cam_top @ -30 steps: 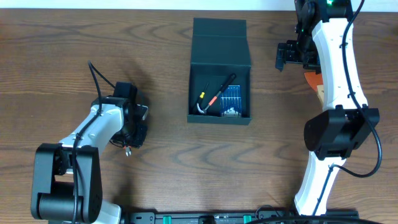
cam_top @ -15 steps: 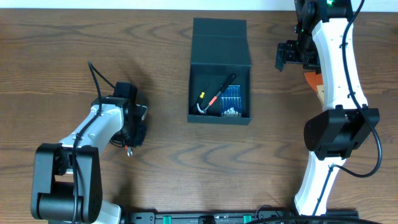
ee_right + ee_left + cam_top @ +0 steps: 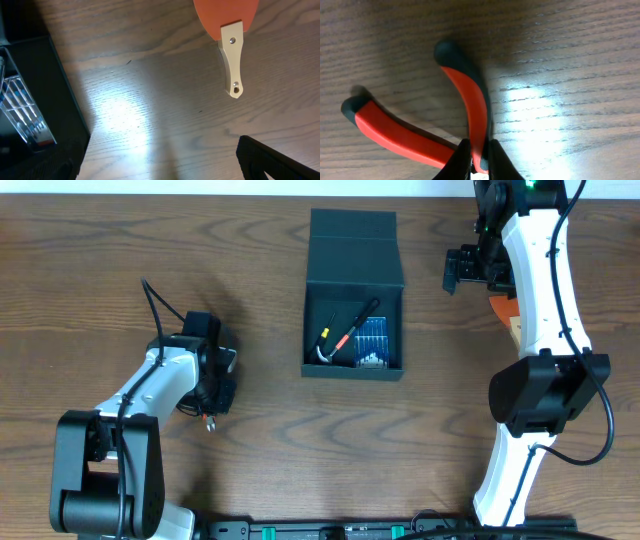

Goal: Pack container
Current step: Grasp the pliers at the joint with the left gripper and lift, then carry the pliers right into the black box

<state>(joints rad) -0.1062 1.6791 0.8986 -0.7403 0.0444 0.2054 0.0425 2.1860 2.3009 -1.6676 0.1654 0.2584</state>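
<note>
Now, container [image 3: 354, 370]: upper centre of the overhead frame on the worktop [image 3: 120, 260], open, with its lid flap folded back toward the top edge.
Inside the container: a blue bit case [image 3: 373, 338] at the lower right, with a thin red-and-black tool [image 3: 355, 327] lying slantwise beside it.
Left hand [image 3: 479, 162]: lower left of the overhead frame, pinched narrow on one red handle of the pliers [image 3: 465, 100].
Right hand [image 3: 465, 268]: upper right, spread wide, holding nothing.
Orange scraper [image 3: 227, 12]: pale handle, right edge of the overhead frame, well apart from the container.
</note>
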